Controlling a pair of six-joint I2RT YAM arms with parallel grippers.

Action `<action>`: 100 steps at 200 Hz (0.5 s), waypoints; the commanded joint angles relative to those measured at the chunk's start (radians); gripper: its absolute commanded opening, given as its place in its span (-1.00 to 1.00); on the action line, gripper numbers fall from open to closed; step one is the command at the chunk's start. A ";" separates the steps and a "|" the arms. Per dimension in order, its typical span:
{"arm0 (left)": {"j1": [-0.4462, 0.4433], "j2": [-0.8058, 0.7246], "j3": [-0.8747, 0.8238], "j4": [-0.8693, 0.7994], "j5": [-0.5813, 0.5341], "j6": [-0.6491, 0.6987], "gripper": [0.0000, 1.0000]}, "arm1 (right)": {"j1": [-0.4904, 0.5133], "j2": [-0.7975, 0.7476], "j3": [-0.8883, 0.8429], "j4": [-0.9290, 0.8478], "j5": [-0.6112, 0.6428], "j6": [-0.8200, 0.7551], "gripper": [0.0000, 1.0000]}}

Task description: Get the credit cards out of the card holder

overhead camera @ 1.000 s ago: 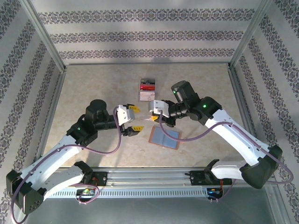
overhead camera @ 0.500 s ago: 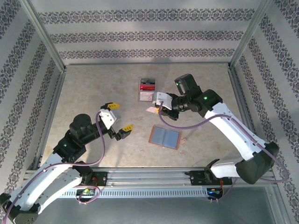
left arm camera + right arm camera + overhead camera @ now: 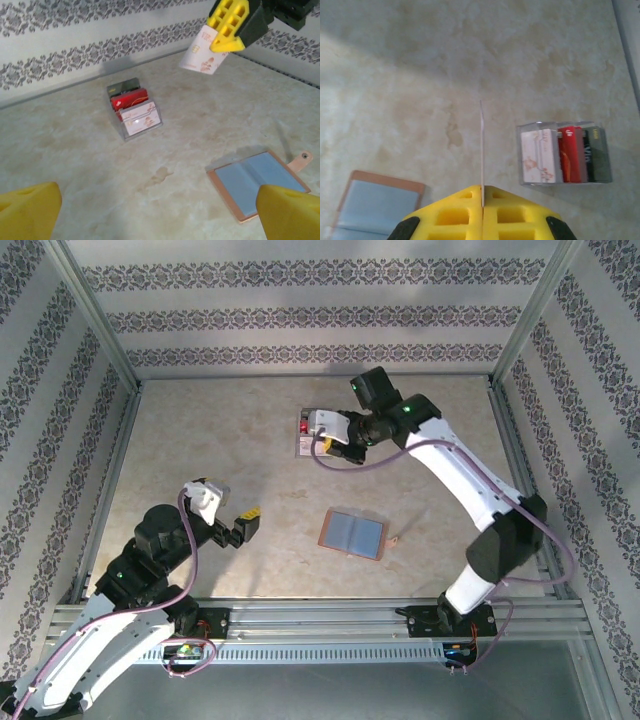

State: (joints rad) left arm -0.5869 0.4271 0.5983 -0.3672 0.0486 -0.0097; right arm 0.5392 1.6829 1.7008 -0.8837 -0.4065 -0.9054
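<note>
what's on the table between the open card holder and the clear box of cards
Nothing. In the left wrist view the table between the card holder and the clear box lies bare.

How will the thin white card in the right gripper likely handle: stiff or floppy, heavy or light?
Probably stiff: the thin white plastic card shows as a straight edge-on line from the right gripper, no droop. Likely light, being so thin. Held by one end, it might pivot if bumped.
</note>
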 commanded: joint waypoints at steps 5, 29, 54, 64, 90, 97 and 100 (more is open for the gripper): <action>0.007 -0.008 -0.009 -0.072 -0.059 -0.052 0.99 | 0.007 0.126 0.144 -0.103 0.131 -0.097 -1.00; 0.007 -0.008 -0.018 -0.075 -0.073 -0.053 1.00 | 0.015 0.232 0.259 -0.152 0.171 -0.125 -1.00; 0.007 -0.005 -0.039 -0.061 -0.090 -0.045 0.99 | 0.022 0.334 0.357 -0.195 0.216 -0.149 -1.00; 0.006 -0.002 -0.050 -0.055 -0.093 -0.036 0.99 | 0.024 0.373 0.404 -0.216 0.229 -0.153 -1.00; 0.007 0.023 -0.068 -0.052 -0.102 -0.015 0.99 | 0.025 0.462 0.499 -0.255 0.245 -0.156 -1.00; 0.007 0.032 -0.072 -0.055 -0.105 -0.012 1.00 | 0.027 0.485 0.522 -0.261 0.251 -0.157 -1.00; 0.006 0.035 -0.073 -0.054 -0.107 -0.011 0.99 | 0.027 0.492 0.531 -0.262 0.254 -0.156 -1.00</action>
State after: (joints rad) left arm -0.5869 0.4404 0.5423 -0.4061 -0.0299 -0.0349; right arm 0.5545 2.1159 2.1490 -1.0714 -0.1936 -1.0348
